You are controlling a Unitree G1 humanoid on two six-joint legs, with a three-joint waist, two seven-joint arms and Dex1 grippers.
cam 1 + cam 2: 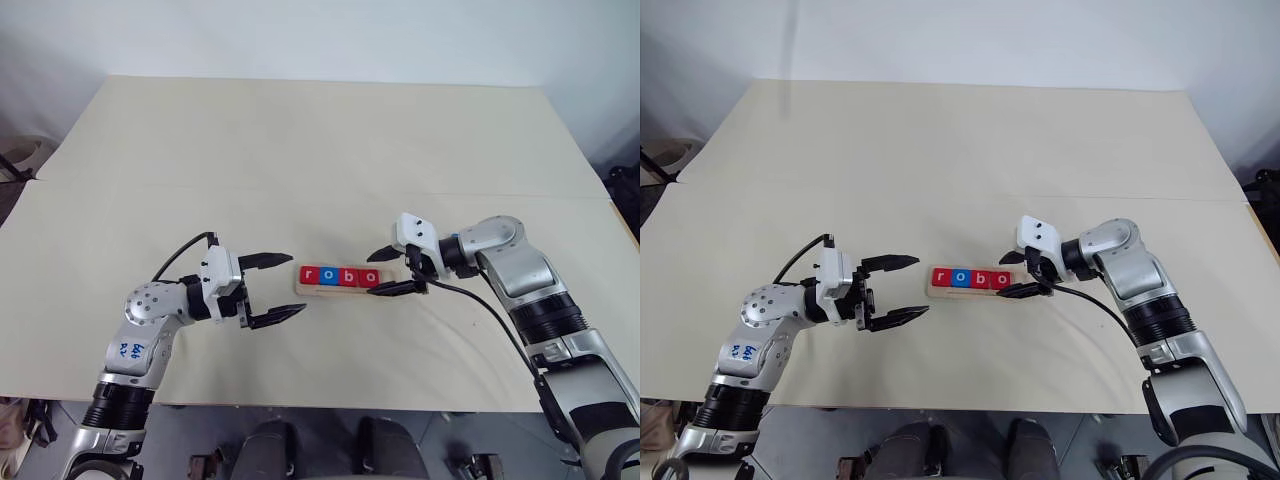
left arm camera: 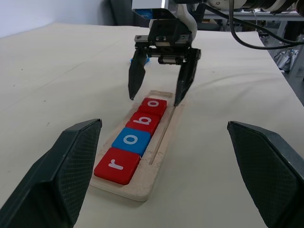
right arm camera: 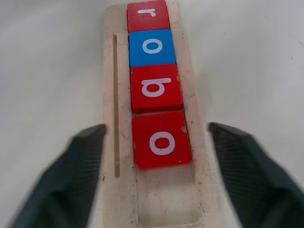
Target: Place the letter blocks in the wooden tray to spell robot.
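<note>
The wooden tray [image 1: 341,290] lies on the table between my two grippers. In it sit several letter blocks in a row: red r [image 3: 147,14], blue o [image 3: 152,46], red b [image 3: 156,88] and red o [image 3: 162,140]. The slot past the last o [image 3: 167,199] is bare wood. My right gripper [image 1: 371,275] is open and holds nothing. Its fingers [image 2: 135,76] straddle the tray's right end, around the last red o. My left gripper [image 1: 297,283] is open and holds nothing, just off the tray's left end near the r block [image 2: 116,164].
The tray rests on a broad pale tabletop [image 1: 320,150] whose front edge [image 1: 320,405] runs just below both arms. A black cable [image 1: 480,300] trails from the right wrist over the table surface.
</note>
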